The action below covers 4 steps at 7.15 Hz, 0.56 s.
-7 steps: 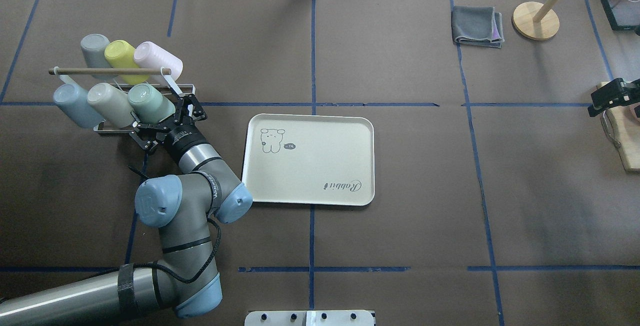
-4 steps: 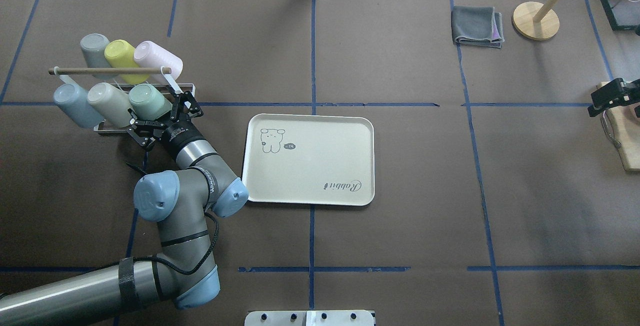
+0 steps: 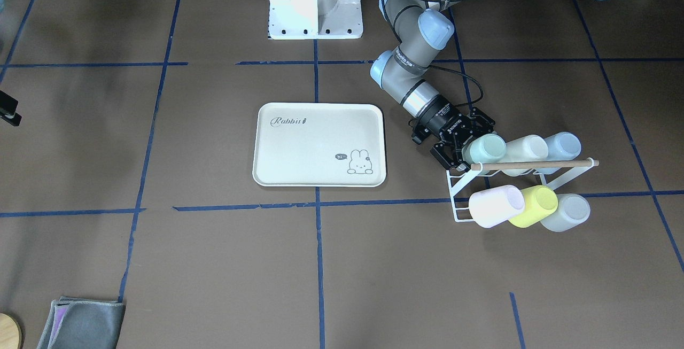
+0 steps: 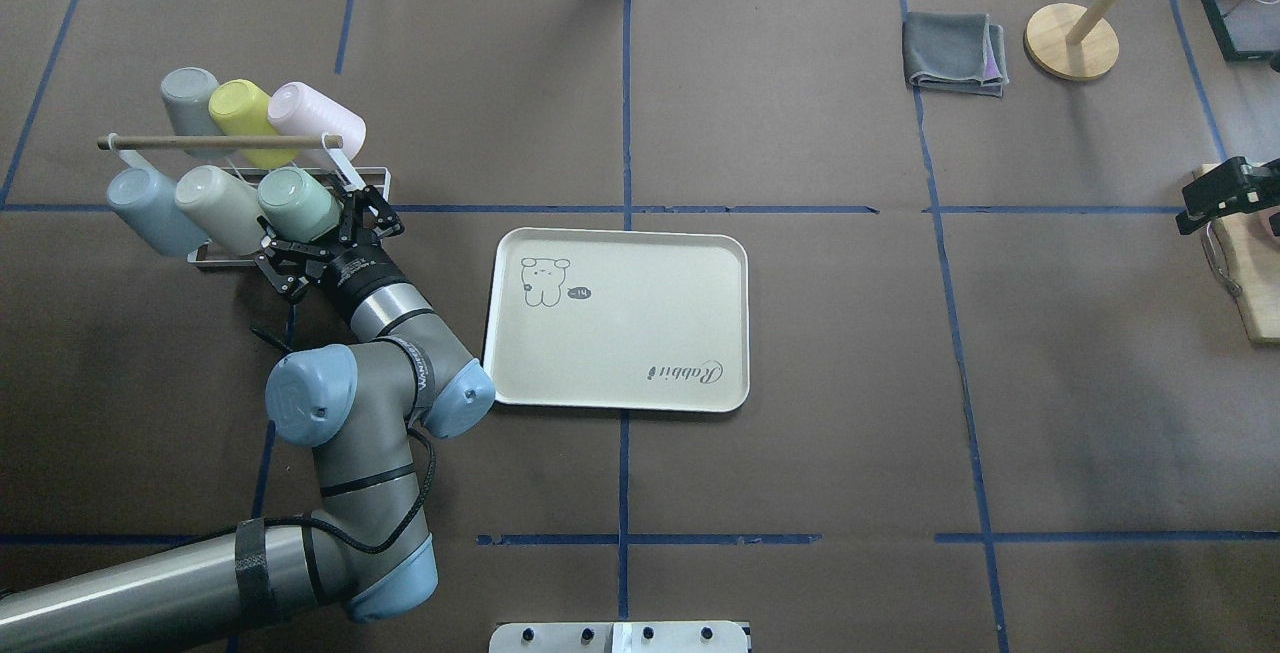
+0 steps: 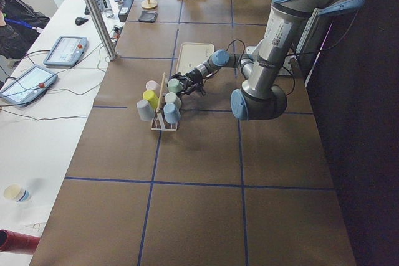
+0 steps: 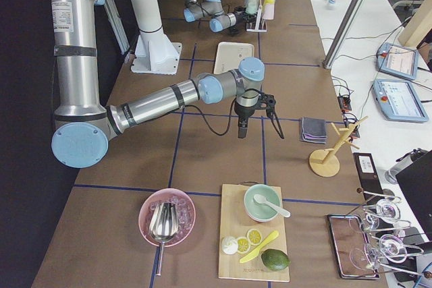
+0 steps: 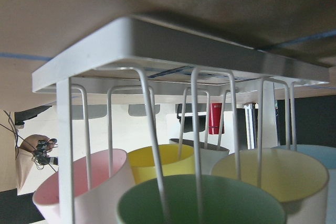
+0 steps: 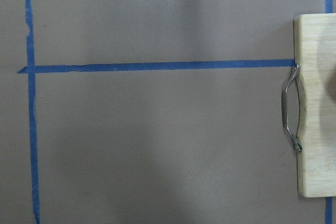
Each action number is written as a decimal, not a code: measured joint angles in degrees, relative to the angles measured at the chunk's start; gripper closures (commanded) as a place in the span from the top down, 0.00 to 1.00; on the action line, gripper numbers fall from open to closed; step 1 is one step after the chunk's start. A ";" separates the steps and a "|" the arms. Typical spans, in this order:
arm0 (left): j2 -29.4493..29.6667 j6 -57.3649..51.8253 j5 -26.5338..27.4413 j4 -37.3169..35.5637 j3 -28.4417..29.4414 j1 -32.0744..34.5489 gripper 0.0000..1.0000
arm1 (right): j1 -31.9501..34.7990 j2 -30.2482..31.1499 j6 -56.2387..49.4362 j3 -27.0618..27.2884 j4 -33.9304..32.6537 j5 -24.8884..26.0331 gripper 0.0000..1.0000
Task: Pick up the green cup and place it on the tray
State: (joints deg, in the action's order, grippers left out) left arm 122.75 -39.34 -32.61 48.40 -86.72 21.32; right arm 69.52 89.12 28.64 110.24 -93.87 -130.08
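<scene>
Brown paper crossed with blue tape lines covers the table (image 4: 850,413), and the work sits on the robot's left half. Largest in play is the left arm (image 4: 370,473), which comes in low from the near corner, folds at the elbow beside the tray's corner, and points its wrist up and away toward the rack. The tray (image 4: 640,333) lies bare at the middle of the table, near the rack but apart from it. The white wire rack (image 3: 459,199) holds six cups tipped on its prongs under a wooden rod. The green cup (image 4: 295,205) is in the nearer row at the end closest to the tray, mouth toward the wrist, as the left wrist view confirms. The left gripper (image 4: 318,225) has its jaws spread to either side of the cup's mouth end and does not look clamped. I judge this the reach just before the grasp: the next move calls for closing on the cup wall, then drawing it back along its prong so the wire does not snag. The right gripper (image 4: 1200,205) hangs far off by a wooden board (image 4: 1262,283); its jaws are open.
</scene>
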 measured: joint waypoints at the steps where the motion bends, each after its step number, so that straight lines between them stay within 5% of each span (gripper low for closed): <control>1: 0.00 0.01 0.00 -0.05 -0.13 -0.03 0.39 | 0.00 0.00 0.03 -0.17 0.00 0.00 1.00; 4: -0.05 -0.06 0.06 -0.40 -0.33 0.09 0.36 | 0.00 0.00 0.17 -0.29 0.00 0.00 1.00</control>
State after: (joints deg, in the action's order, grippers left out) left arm 122.70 -39.39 -32.55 48.00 -87.05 21.41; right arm 69.52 89.12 28.81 109.96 -93.87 -130.08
